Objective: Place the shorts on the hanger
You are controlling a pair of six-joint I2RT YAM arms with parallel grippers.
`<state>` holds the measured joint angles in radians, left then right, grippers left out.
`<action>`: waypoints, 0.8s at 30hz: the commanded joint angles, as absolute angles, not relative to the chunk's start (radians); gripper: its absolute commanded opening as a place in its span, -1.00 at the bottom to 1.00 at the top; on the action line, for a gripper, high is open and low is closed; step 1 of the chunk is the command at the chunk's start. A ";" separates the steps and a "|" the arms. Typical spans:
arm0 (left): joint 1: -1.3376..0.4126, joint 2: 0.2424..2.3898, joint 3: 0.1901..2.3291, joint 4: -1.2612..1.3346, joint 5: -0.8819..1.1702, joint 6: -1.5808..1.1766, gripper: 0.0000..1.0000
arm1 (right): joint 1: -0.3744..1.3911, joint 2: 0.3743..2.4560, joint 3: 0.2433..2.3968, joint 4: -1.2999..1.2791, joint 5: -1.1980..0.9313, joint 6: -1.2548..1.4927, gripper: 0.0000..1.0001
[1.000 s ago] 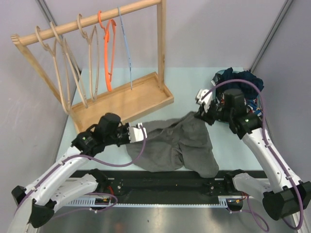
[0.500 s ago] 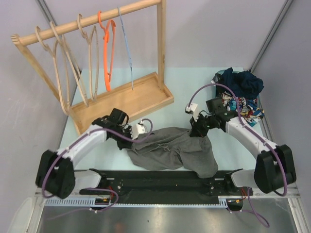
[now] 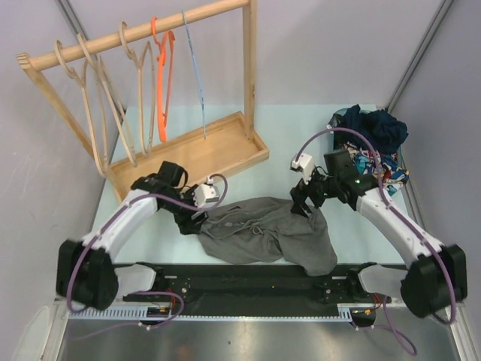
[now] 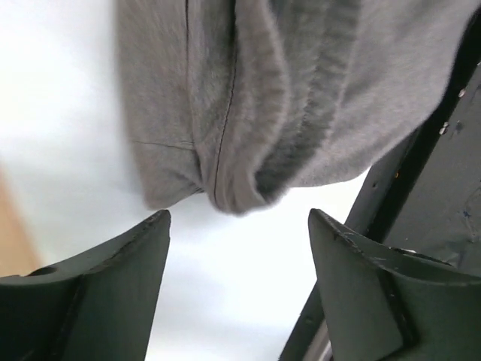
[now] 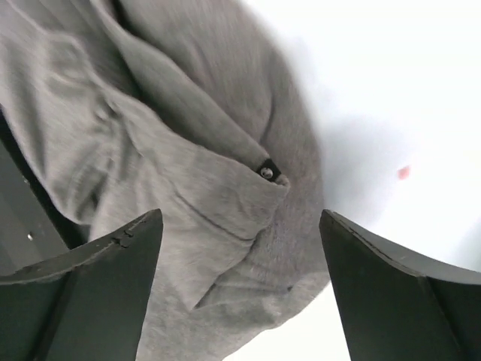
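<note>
The shorts [image 3: 263, 237] lie crumpled at the near edge of the worktop [image 3: 285, 135]. At their upper left and right ends the left jaws and right jaws stand spread, pinching nothing. The hanger [image 3: 198, 83] hangs on the wooden rack [image 3: 98, 47] at the far left corner.

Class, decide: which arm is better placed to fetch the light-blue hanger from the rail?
Left, probably: the left pincer, open, sits near the wooden rack holding the hanger; the right pincer lies beyond the shorts, farther away.
</note>
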<state>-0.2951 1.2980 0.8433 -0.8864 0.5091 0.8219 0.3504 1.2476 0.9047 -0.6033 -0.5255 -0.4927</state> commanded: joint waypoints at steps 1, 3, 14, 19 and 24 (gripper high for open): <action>-0.305 1.102 0.860 -0.957 0.574 0.877 0.63 | 0.362 1.100 1.044 -0.574 -0.492 -0.375 0.84; -0.313 1.013 0.879 -0.959 0.580 0.865 0.76 | 0.365 1.077 1.090 -0.548 -0.482 -0.330 0.88; -0.409 0.666 0.830 -0.904 0.569 0.853 0.99 | 0.531 1.461 1.710 -0.304 -0.217 0.064 0.82; -0.413 0.641 0.822 -0.864 0.555 0.769 0.99 | 0.644 1.777 2.188 -0.376 -0.068 0.107 0.79; -0.413 0.629 0.813 -0.821 0.511 0.729 0.99 | 0.693 2.014 2.569 -0.498 -0.031 0.120 0.76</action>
<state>-0.4084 0.6430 0.8204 -0.8913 0.5419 0.7856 0.6659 1.8912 2.3447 -0.4206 -0.1070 0.0689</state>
